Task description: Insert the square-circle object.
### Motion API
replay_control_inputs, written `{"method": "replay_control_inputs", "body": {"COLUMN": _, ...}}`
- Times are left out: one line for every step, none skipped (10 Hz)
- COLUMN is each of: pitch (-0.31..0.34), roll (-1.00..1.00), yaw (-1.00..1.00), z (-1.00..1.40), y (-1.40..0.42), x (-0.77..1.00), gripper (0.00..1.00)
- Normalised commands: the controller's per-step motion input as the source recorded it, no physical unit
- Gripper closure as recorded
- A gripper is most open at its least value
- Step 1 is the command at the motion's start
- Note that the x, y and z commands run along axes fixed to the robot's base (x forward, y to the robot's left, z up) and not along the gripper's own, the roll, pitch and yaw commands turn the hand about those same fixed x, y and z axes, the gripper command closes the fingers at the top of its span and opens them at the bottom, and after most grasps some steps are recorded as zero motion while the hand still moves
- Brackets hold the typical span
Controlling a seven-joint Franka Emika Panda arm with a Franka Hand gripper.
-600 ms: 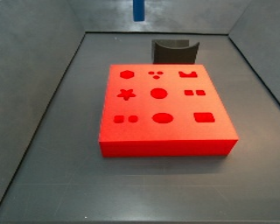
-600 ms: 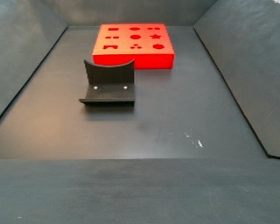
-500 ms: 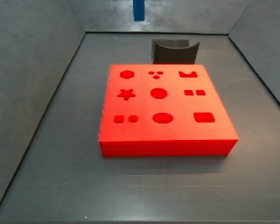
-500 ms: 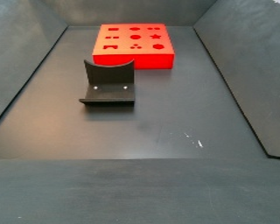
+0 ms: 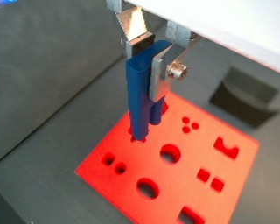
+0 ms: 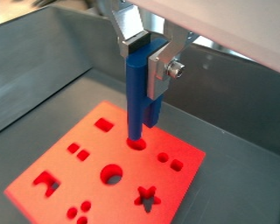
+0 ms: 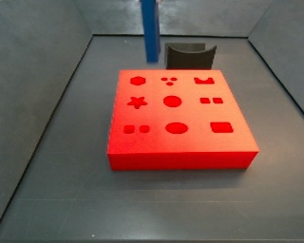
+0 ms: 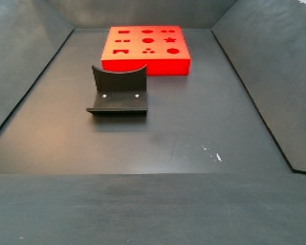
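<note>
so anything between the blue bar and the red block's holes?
Nothing visible. The claw holds the blue bar upright above the red block; in both wrist views only open air lies between its forked end and the block. The dark curved piece sits behind the block, off to the side.

red block [image 7: 180,119] | dark grey curved piece [image 8: 118,91] apart on floor

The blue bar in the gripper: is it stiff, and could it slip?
The square-circle object hangs straight below the gripper, so it is probably stiff. It looks smooth and is clamped only near its top, so it might pivot if its end catches the red block.
</note>
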Motion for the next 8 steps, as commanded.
{"method": "replay_control_inputs", "body": {"pitch": -0.071, "roll": 0.04, "yaw": -0.81, "z": -0.47, "y": -0.45, "x": 0.0, "gripper": 1.0}}
{"method": "replay_control_inputs", "body": {"pitch": 0.0, "roll": 0.15, "yaw": -0.83, "z": -0.32, "y": -0.3, "x": 0.0, "gripper": 1.0}}
{"method": "replay_control_inputs", "body": {"pitch": 0.091, "roll": 0.2, "yaw": -0.87, "z": -0.35, "y": -0.15, "x": -0.1, "gripper": 1.0}}
{"method": "replay_control_inputs", "body": {"pitch": 0.133, "roll": 0.21, "yaw": -0.81, "z": -0.39, "y": -0.11, "x": -0.09, "gripper": 1.0}}
{"method": "replay_control_inputs", "body": {"pitch": 0.167, "roll": 0.13, "yaw": -0.85, "z": -0.26, "y": 0.0, "x": -0.12, "gripper": 1.0}}
{"method": "replay_control_inputs", "body": {"pitch": 0.179, "roll": 0.12, "yaw": -0.85, "z": -0.25, "y": 0.0, "x": -0.12, "gripper": 1.0}}
{"method": "replay_control_inputs", "body": {"pitch": 0.227, "roll": 0.12, "yaw": -0.81, "z": -0.21, "y": 0.0, "x": -0.12, "gripper": 1.0}}
{"method": "replay_control_inputs", "body": {"pitch": 0.303, "roll": 0.13, "yaw": -0.75, "z": -0.17, "y": 0.0, "x": -0.11, "gripper": 1.0}}
